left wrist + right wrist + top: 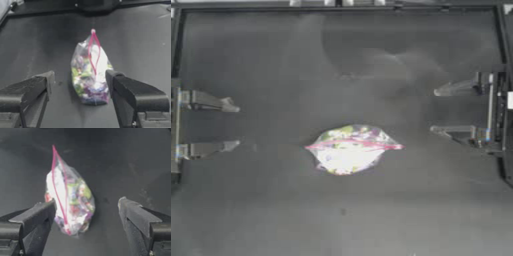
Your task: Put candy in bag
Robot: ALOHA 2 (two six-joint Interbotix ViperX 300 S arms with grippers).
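The bag (351, 149) lies in the middle of the table, a clear pouch with a pink-red strip across it and colourful sweets inside. The candy is out of view as a loose piece. My left gripper (232, 125) hangs at the left side, open, well clear of the bag. My right gripper (437, 111) hangs at the right side, open too, a little nearer to it. The left wrist view shows the bag (90, 75) farther off, beyond the open left gripper (80, 74). In the right wrist view the bag (71, 198) lies beyond the open right gripper (86, 202).
The dark table (271, 210) has a raised rim along its far edge (338, 7) and a frame down its right side (501, 100). Nothing else lies on the surface around the bag.
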